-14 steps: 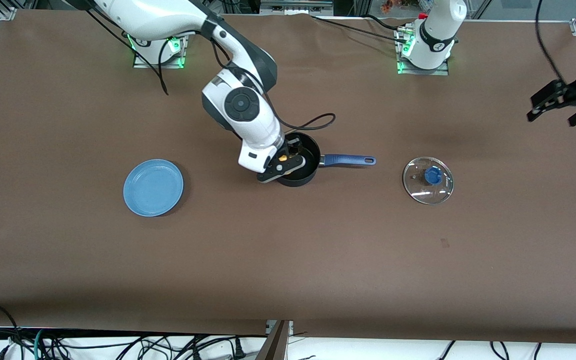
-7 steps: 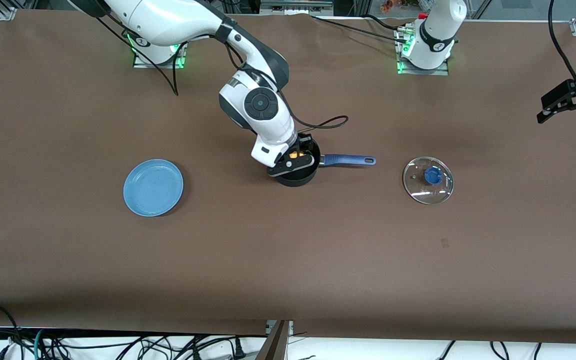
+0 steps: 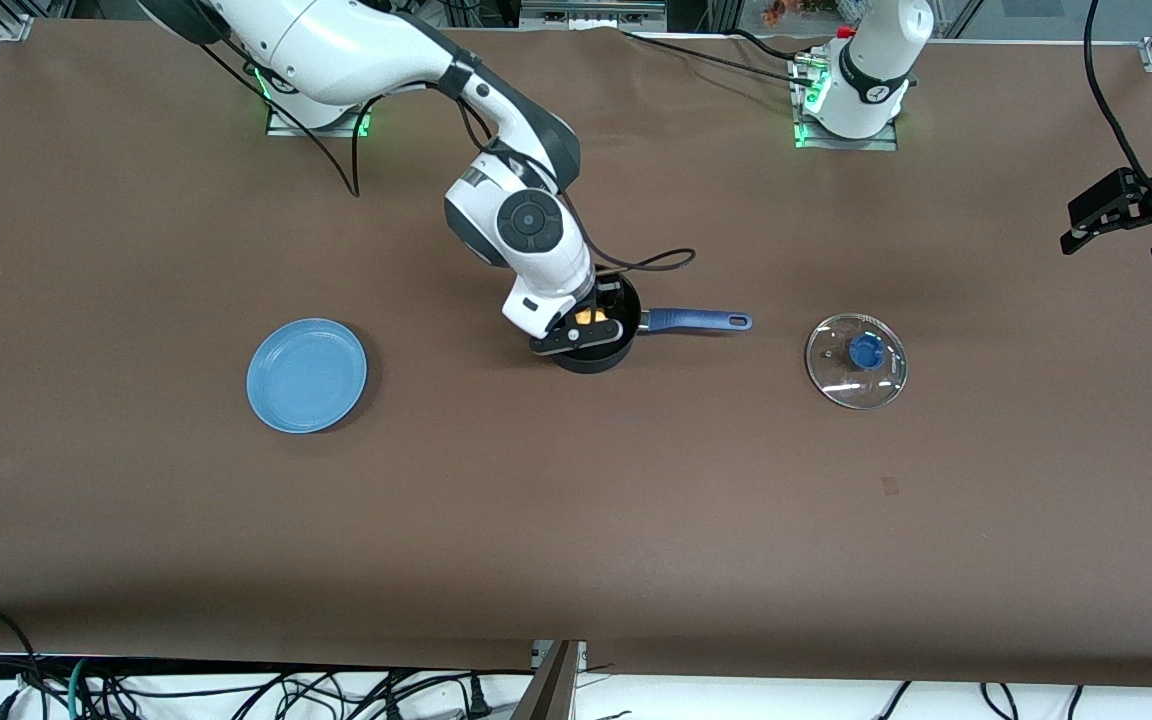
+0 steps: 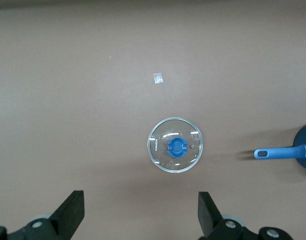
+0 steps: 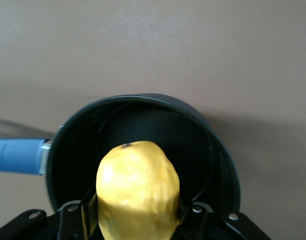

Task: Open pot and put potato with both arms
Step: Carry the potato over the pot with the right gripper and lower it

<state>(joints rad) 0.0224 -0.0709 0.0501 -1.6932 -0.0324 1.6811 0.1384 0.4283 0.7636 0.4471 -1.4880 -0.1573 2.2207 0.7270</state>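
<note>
The black pot (image 3: pixel 604 352) with its blue handle (image 3: pixel 696 320) stands open at the table's middle; it also shows in the right wrist view (image 5: pixel 143 130). My right gripper (image 3: pixel 586 318) is shut on the yellow potato (image 3: pixel 588 316) and holds it inside the pot's mouth; the potato shows at the bottom middle of the right wrist view (image 5: pixel 138 192). My left gripper (image 3: pixel 1131 222) is open and empty, up over the table's edge at the left arm's end. In the left wrist view its fingers (image 4: pixel 70 212) stand wide apart, and the handle's end (image 4: pixel 277 153) shows.
The glass lid (image 3: pixel 856 360) with a blue knob lies flat beside the handle's end, toward the left arm's end; it shows in the left wrist view (image 4: pixel 175 145) too. A light-blue plate (image 3: pixel 306 375) lies toward the right arm's end. A cable (image 3: pixel 651 262) loops by the pot.
My right gripper has carried the potato from the pot's rim further over and down into its mouth. My left gripper has shifted slightly near the table's edge.
</note>
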